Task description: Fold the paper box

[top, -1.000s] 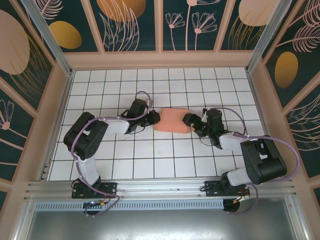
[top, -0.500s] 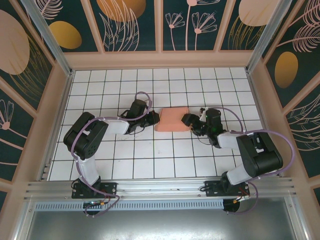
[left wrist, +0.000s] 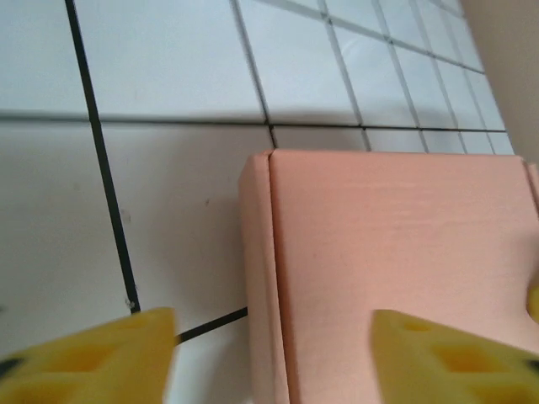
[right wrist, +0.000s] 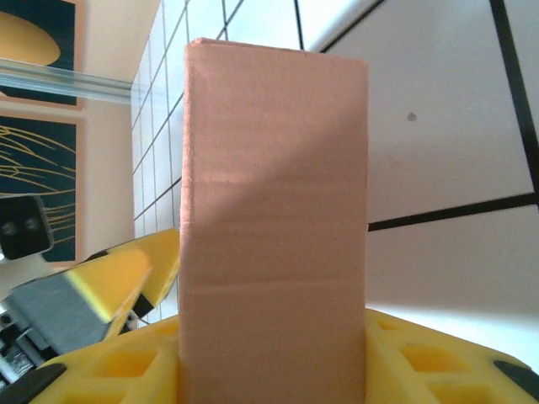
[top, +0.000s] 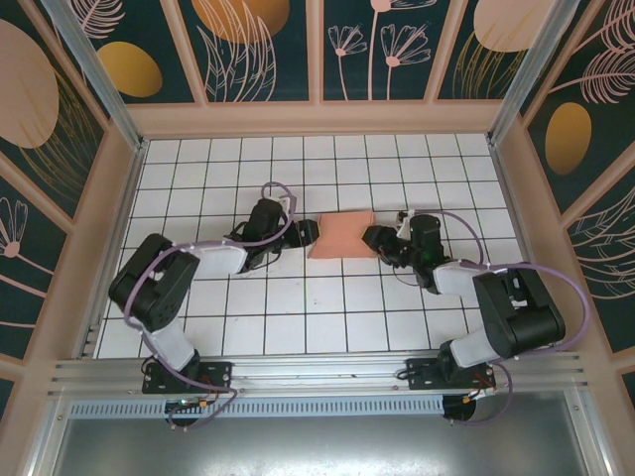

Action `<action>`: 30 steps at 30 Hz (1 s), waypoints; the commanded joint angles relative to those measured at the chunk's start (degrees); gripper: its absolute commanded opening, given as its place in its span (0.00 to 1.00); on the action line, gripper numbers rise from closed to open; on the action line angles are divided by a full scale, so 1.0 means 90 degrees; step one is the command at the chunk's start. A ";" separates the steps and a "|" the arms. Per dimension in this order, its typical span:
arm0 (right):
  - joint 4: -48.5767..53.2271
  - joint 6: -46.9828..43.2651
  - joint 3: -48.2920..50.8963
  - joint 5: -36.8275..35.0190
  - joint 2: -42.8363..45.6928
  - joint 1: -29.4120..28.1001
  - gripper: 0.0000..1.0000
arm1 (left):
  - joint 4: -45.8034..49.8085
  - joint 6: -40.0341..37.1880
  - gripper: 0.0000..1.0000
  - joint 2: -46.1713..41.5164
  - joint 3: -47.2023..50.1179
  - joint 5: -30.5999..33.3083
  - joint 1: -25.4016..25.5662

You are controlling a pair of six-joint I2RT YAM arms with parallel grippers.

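Claws first: my right claw (top: 372, 236) is clamped on the right end of the paper box (top: 340, 236), its fingers (right wrist: 438, 362) flush against both faces of the salmon-pink card in the wrist view. My left claw (top: 303, 233) stands apart at the opposite end. Its fingers (left wrist: 101, 353) are spread wide with the box's left edge lying between them, and I cannot tell whether either one touches the card. The box is held up above the white gridded worktop (top: 298, 297), about the middle, and its long axis runs left to right from one claw to the other. A crease runs just inside its left edge. From above, its far corners look slightly raised. Open tiles stretch beyond the box to the back wall (top: 317, 119), and more rows lie between it and the rail (top: 317, 369) at my bases. Tiles also spread wide toward both side walls.
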State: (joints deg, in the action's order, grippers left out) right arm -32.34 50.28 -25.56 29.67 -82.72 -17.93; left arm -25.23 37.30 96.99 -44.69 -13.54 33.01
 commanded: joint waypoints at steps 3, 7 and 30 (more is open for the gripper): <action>0.0337 -0.0359 -0.0349 0.0088 0.0439 0.0160 0.46 | -0.1034 -0.1760 0.99 -0.1052 0.0390 0.0945 0.0153; 0.0480 -0.0403 -0.0493 0.0212 0.0646 0.0287 0.46 | -0.1936 -0.3520 0.99 -0.1666 0.0668 0.2100 0.0370; 0.0408 0.0415 -0.1291 0.1920 0.1855 0.1032 0.45 | -0.5162 -1.2289 0.99 -0.2091 0.1877 0.2846 0.1562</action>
State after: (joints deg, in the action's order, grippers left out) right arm -24.73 51.46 -35.33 40.51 -67.13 -9.65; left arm -63.72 -61.76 77.95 -29.12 9.76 45.80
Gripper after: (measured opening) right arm 0.454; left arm 0.988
